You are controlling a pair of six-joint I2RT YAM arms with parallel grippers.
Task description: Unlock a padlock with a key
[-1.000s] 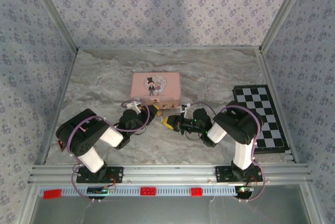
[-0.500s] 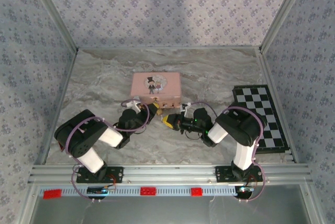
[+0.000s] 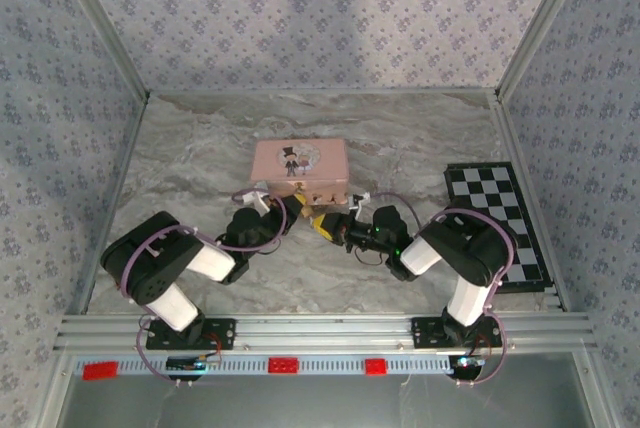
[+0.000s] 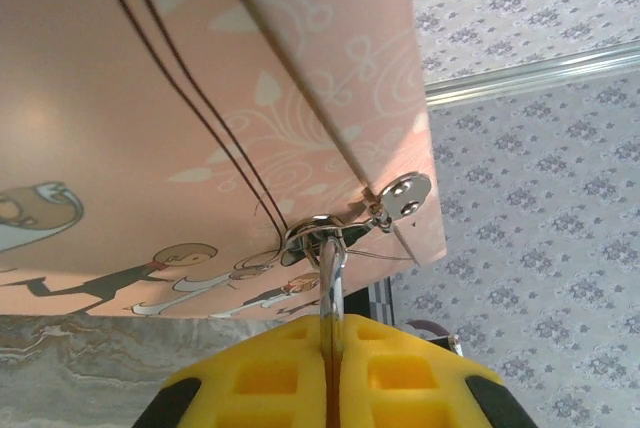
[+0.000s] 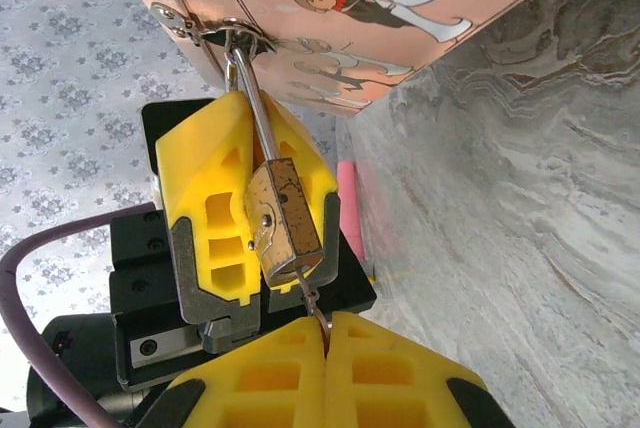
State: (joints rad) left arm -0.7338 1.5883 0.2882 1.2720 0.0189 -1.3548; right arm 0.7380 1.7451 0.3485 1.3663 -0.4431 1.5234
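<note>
Hanging from pink box [image 4: 150, 98] clasp [image 5: 235, 33], padlock [image 5: 283, 218] points keyhole end straight at right tool [image 5: 325, 336]. Right tool pinched tight on key [image 5: 311, 305], tip at keyhole, axes in line. Left tool [image 4: 331, 336] clamps shackle [image 4: 332, 278] from opposite side.

no text, number or brand mark can be read anywhere. the pink box [image 3: 300, 163] lid carries only a drawn cartoon couple and pale swirls, no letters to make out. the padlock [image 5: 285, 218] brass face is blurred, so any stamp on it can't be told. the red tags [image 3: 283, 365] on the front rail [image 3: 330, 328] are too small to tell if anything is printed on them.
</note>
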